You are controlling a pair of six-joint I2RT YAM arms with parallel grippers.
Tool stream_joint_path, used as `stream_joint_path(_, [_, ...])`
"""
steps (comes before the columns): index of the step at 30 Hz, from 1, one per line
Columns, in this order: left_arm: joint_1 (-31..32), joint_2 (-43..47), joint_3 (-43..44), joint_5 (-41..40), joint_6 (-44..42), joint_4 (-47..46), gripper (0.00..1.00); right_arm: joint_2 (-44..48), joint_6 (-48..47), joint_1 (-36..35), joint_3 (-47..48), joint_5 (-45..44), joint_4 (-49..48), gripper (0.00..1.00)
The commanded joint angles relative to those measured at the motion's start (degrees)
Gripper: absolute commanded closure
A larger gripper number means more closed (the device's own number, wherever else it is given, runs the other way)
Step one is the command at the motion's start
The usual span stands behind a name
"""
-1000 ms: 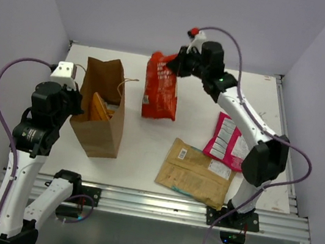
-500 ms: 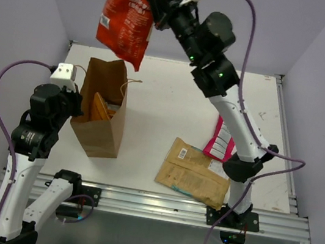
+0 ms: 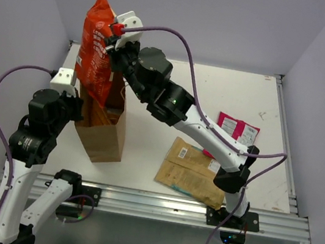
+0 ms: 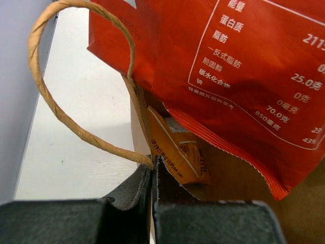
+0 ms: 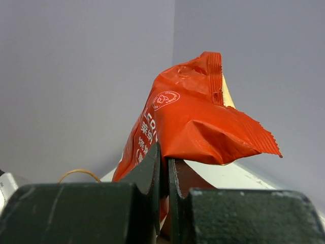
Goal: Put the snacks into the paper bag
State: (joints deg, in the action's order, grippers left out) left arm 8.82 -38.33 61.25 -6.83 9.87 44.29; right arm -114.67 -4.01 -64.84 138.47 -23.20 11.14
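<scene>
The right pincer (image 3: 111,44) is clamped on the right side edge of the red packet (image 3: 92,55), which hangs upright over the open mouth of the paper bag (image 3: 105,141), its lower end dipping just inside. The left pincer (image 4: 154,169) is pinched shut on the bag's near rim, at the foot of a twine handle (image 4: 51,101).

The red packet's back carries a white nutrition table in Chinese, with figures such as 25.0克, 70.0克 and 850毫克. Its front shows a round white logo, and the lettering beside that is too cut off to read.

Inside the bag an orange packet (image 4: 175,152) leans against the wall, its small print illegible.

On the counter (image 3: 172,99) to the right of the bag lies the tan packet (image 3: 194,176), its white label (image 3: 183,154) bearing a barcode. Farther right, the magenta packet (image 3: 238,129) shows white panels of unreadable text.
</scene>
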Motion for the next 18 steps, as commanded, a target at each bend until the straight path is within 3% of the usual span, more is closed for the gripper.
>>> stream_joint_path(1, [0.7, 0.9, 0.3, 0.6, -0.8, -2.2, 1.0, 4.8, -7.3, -2.7, 0.0, -8.2, -3.3, 1.0])
stream_joint_path(7, [1.1, 1.1, 0.4, 0.6, -0.7, -2.2, 1.0, 7.4, -11.0, -4.2, -1.2, -13.2, -4.2, 1.0])
stream_joint_path(18, [1.4, 1.3, 0.6, 1.0, -0.7, -1.8, 1.0, 14.4, -10.1, -5.0, -12.7, -16.4, -5.9, 1.0])
